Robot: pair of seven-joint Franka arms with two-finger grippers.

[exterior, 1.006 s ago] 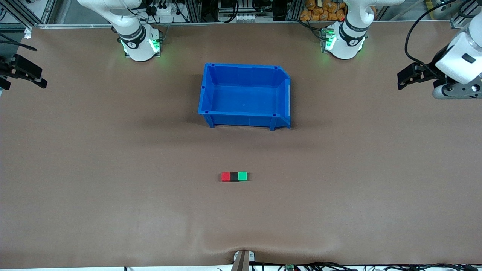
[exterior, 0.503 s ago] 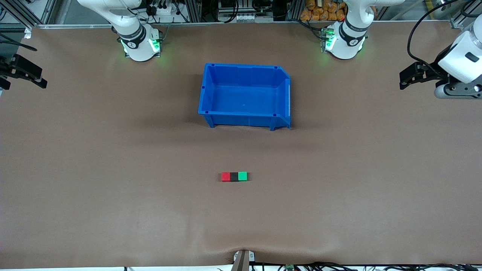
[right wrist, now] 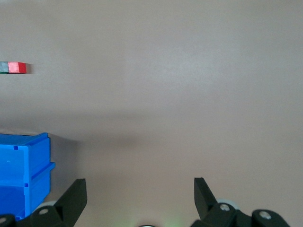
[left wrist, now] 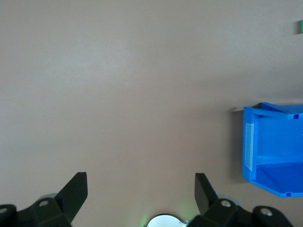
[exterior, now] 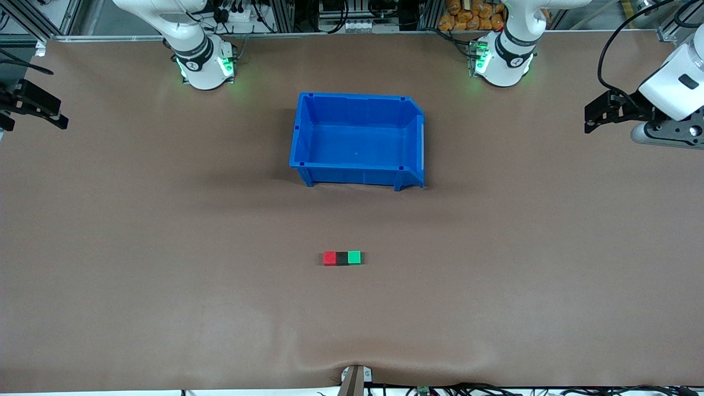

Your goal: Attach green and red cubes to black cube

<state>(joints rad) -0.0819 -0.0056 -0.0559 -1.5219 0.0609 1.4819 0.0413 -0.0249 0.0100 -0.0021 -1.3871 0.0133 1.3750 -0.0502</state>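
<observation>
The red cube [exterior: 329, 258], the black cube [exterior: 342, 258] and the green cube [exterior: 354, 257] lie touching in one row on the brown table, black in the middle, nearer to the front camera than the blue bin [exterior: 357, 170]. The red cube [right wrist: 20, 68] shows in the right wrist view, with the black one beside it at the frame's edge. A sliver of the green cube [left wrist: 300, 27] shows in the left wrist view. My left gripper [exterior: 593, 114] is open and empty, up at the left arm's end of the table. My right gripper [exterior: 58, 117] is open and empty at the right arm's end.
The blue bin stands empty between the two arm bases and the cubes; it also shows in the left wrist view [left wrist: 272, 149] and the right wrist view [right wrist: 23, 172]. A small clamp [exterior: 355, 378] sits at the table's front edge.
My left gripper has drifted slightly. The right arm and the cubes have not moved.
</observation>
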